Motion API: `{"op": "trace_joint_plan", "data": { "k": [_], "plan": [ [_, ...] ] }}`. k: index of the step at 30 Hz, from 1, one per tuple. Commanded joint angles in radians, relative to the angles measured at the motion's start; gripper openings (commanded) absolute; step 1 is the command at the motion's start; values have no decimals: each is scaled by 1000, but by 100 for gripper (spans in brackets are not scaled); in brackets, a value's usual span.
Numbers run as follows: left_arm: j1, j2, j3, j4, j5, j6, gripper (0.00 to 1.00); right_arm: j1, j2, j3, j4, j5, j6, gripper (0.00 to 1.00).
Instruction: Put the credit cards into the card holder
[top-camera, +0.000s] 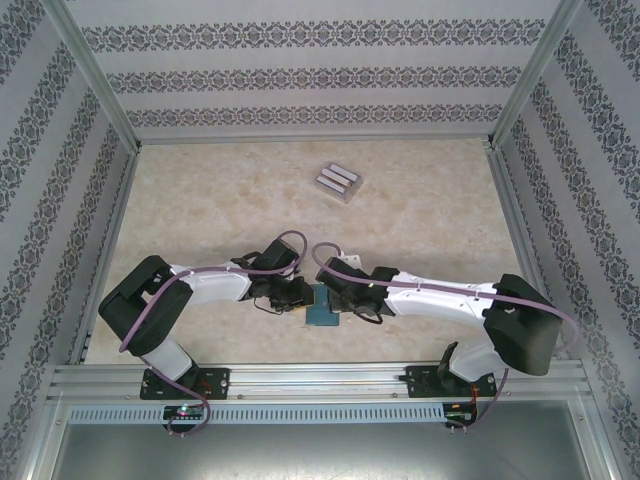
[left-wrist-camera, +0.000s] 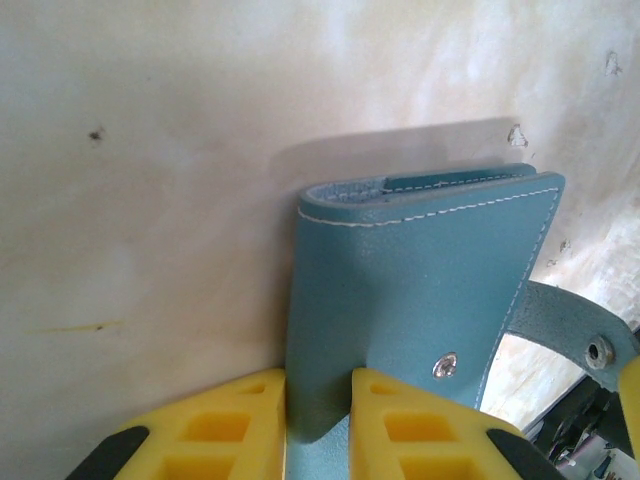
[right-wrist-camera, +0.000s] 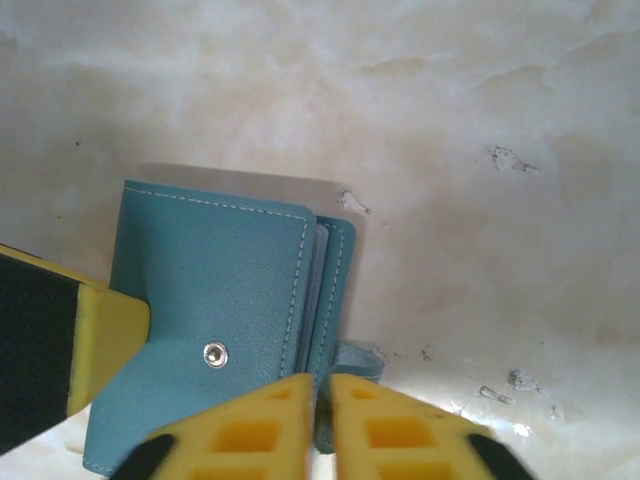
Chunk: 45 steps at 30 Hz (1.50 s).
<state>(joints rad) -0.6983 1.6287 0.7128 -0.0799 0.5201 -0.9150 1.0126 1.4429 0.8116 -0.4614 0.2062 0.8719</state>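
Nearest us, the card holder (left-wrist-camera: 420, 290) sits mostly folded on the bench (top-camera: 430, 210). The left claw (left-wrist-camera: 317, 400) is clamped on one edge and the right claw (right-wrist-camera: 321, 395) pinches the opposite edge. Well beyond the card holder, the credit cards (top-camera: 338, 182) lie clustered. We judge none is loaded yet, so opening and filling remain.

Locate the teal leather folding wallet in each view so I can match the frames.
Top external: teal folding wallet low centre, between the two arms' wrists.
Left wrist: centre-right, lower edge pinched by the left gripper.
Right wrist: lower left, right gripper closed on its open edge.
Shared landmark: silver snap stud on the cover in both wrist views; marbled beige tabletop in all three.
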Motion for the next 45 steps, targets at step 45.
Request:
{"op": "trace_joint_plan", "data": {
  "k": [45],
  "plan": [
    [-18, 81, -47, 29, -36, -37, 16, -51, 66, -111, 316, -223, -9, 0]
  ]
}}
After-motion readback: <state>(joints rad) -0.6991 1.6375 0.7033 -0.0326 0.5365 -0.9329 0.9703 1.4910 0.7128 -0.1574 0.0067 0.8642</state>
